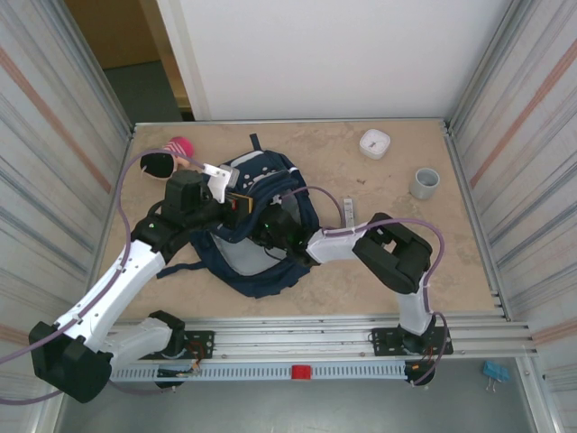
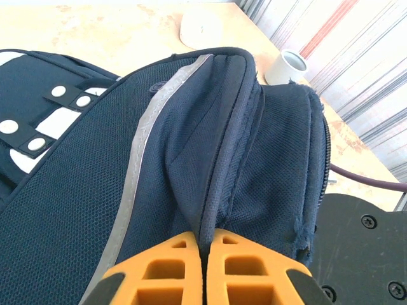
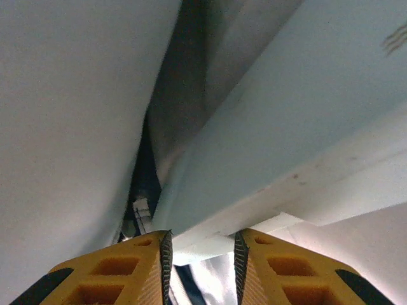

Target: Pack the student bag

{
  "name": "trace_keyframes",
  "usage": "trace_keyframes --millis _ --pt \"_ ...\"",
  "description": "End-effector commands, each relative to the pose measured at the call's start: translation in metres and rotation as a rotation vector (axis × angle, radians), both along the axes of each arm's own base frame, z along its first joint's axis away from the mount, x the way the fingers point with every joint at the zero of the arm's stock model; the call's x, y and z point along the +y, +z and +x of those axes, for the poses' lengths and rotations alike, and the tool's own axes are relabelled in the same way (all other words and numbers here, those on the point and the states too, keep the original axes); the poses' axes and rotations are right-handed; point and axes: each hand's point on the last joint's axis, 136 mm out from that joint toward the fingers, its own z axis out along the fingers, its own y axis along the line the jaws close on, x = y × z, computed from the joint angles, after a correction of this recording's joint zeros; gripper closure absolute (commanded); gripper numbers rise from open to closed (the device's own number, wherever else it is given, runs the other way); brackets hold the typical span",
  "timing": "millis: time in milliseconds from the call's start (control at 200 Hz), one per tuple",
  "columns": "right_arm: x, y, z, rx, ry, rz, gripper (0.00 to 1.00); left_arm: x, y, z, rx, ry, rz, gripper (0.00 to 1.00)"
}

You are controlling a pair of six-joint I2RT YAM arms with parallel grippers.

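The blue bag (image 1: 261, 275) lies on the table (image 1: 397, 162), in the middle of the top picture and a bit to the left. The pocket with the white patches (image 1: 239, 167) is at its upper end.

The left gripper (image 2: 203, 244) is at the bottom middle of the left wrist picture. Its two orange fingers (image 2: 162, 267) are pressed together. They pinch a fold of the bag's blue cloth at the edge of the opening. A thin pale stripe (image 2: 149, 127) runs up the cloth just left of that fold. In the top picture this gripper (image 1: 236, 203) is at the left side of the bag.

The right gripper (image 3: 203, 244) is at the bottom of the right wrist picture. Its orange fingers (image 3: 143, 267) are a little apart. The edge of a flat white thing (image 3: 267, 210) lies in the gap between them. I cannot tell if they squeeze it. Pale grey walls are all around, so it is inside the bag. In the top picture the right arm (image 1: 397, 253) comes from the right, and its front end goes into the bag's middle.

At the upper left of the table are a pink thing (image 1: 181, 144) and a black thing (image 1: 155, 165), side by side. At the upper right are a small white box (image 1: 374, 142) and a grey ring (image 1: 425, 183). A thin grey stick (image 1: 348, 212) lies near the bag's right side.
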Motion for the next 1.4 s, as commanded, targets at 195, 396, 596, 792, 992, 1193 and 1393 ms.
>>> trace_keyframes --millis 195,396,596,792,992,1193,1393 --pt "0.008 0.003 0.029 -0.057 -0.047 0.014 0.66 -0.013 0.042 0.0 -0.119 -0.044 -0.101 0.98" --pt "0.002 0.008 0.003 -0.055 0.022 -0.024 0.48 -0.004 0.031 0.005 -0.101 0.014 -0.06 0.97" --pt "-0.024 0.023 -0.026 -0.093 0.102 -0.115 0.44 0.003 0.02 0.008 -0.09 0.055 -0.035 0.97" --pt "-0.074 0.022 -0.049 -0.067 0.131 -0.258 0.43 0.007 0.014 0.006 -0.088 0.07 -0.02 0.98" --pt "-0.16 0.027 -0.056 -0.032 0.112 -0.49 0.41 0.01 0.007 0.002 -0.069 0.073 -0.002 0.98" --pt "-0.274 0.031 -0.039 0.079 0.018 -0.657 0.39 0.012 0.002 -0.003 -0.056 0.08 -0.021 0.98" --pt "-0.39 0.009 -0.035 0.317 -0.181 -0.785 0.36 0.011 -0.002 -0.007 -0.045 0.075 -0.02 0.98"
